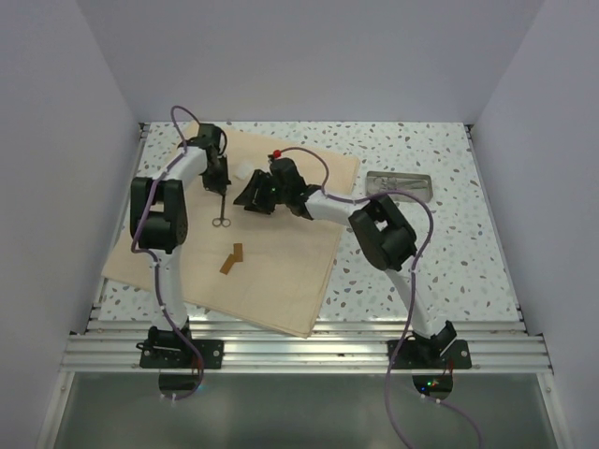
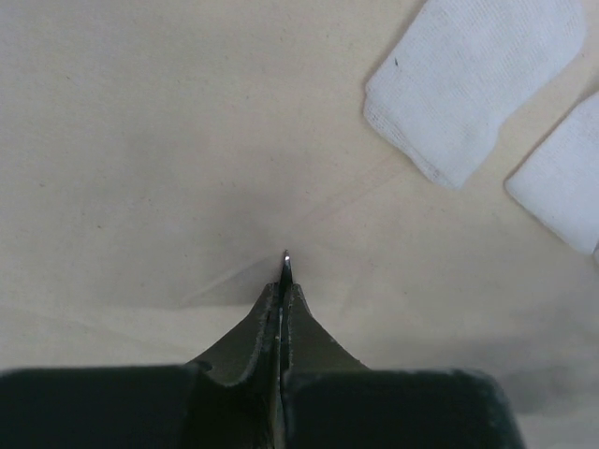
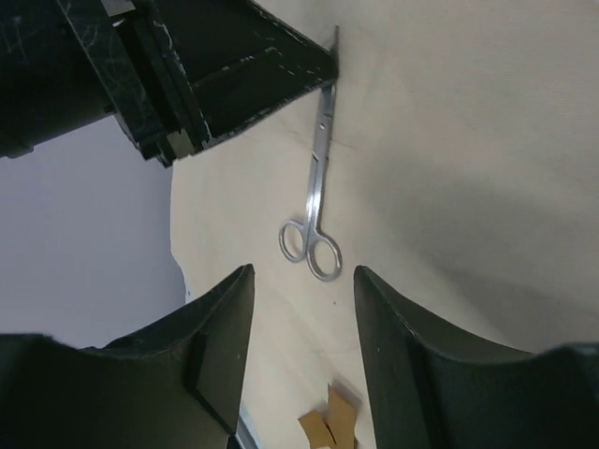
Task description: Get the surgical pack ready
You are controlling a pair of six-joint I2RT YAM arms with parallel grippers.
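On the fabric sheet's [image 1: 271, 267] far-left part, my left gripper [image 2: 283, 281] pinches the scissors [image 3: 316, 201] by the blade tips.
Their long axis runs toward the near edge, rings at that end; my right gripper [image 3: 301, 281] hangs part open just to their right, so the left is plainly nearer.

Holds scissors [image 1: 222, 213] by the tips in left gripper [image 1: 218, 187] at the middle of the sheet [image 1: 281, 271]. Hangs right gripper [image 1: 255, 198] just beside, above the sheet. Shows brown strip [image 1: 231, 258] toward the sheet's near edge, tray [image 1: 398, 183] beyond its right edge.
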